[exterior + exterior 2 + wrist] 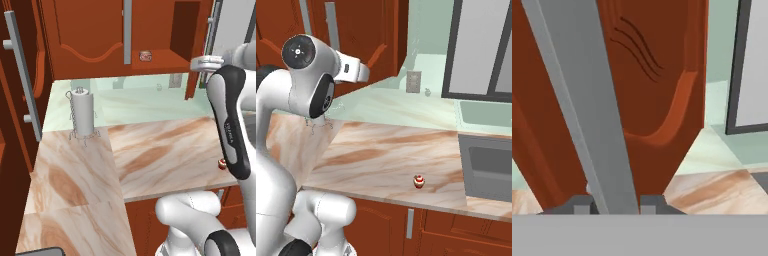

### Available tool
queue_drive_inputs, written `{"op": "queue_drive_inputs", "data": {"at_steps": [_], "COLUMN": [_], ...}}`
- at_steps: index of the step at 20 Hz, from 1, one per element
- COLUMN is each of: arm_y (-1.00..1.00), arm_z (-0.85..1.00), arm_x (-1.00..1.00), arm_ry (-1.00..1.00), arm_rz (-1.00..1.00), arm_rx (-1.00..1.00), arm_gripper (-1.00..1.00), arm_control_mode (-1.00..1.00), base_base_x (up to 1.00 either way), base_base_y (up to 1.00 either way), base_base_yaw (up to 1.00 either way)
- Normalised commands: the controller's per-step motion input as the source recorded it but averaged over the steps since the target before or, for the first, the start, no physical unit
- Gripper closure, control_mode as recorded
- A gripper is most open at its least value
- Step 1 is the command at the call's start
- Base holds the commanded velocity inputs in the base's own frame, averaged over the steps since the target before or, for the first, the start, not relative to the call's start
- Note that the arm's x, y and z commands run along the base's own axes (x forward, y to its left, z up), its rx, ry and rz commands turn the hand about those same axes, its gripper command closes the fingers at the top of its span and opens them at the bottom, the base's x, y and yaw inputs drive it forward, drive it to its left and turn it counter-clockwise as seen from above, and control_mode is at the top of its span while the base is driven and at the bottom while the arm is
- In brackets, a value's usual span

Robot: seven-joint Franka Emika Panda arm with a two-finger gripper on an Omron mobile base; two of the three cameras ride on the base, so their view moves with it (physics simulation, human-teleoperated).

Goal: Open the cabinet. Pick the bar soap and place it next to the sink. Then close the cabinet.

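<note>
The reddish-brown cabinet (90, 35) hangs above the counter. Its left door is shut and its right door (191, 82) stands swung out toward me. On the exposed shelf lies the small pinkish bar soap (145, 55). My gripper (202, 64) is up at the open door's edge. In the hand view the gripper (617, 204) is shut on that door's long grey handle (587, 100), one fingertip on each side of the bar. The dark grey sink (488, 165) is set into the marbled counter at the right.
A paper-towel holder (82, 112) stands at the back left of the counter. A small red-and-white cupcake-like item (419, 181) sits near the counter's front edge. The tall dark-brown unit (10, 125) with its grey handle (22, 75) borders the left. A window (481, 45) rises above the sink.
</note>
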Motion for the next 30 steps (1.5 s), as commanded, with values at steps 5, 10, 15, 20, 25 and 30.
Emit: {"op": "queue_drive_inputs", "data": {"at_steps": [5,10,15,20,25,30], "arm_y": [-0.65,-0.56,-0.14,0.0,0.0,0.2], "arm_z": [0.0,0.0,0.0,0.0,0.0,0.0], "arm_x": [-0.34,-0.28,-0.04,0.0,-0.23,-0.61], "arm_ry": [0.0,0.0,0.0,0.0,0.0,-0.04], "arm_rz": [0.0,0.0,0.0,0.0,0.03,0.14], "arm_rx": [0.0,0.0,0.03,0.0,0.0,0.0], "arm_gripper": [1.0,1.0,-1.0,-1.0,-1.0,-1.0], "arm_control_mode": [-1.0,-1.0,-1.0,-1.0,-1.0,-1.0], "base_base_x": [0.0,0.0,0.0,0.0,0.0,0.0], "base_base_y": [0.0,0.0,0.0,0.0,0.0,0.0], "base_base_yaw": [0.0,0.0,0.0,0.0,0.0,0.0]}}
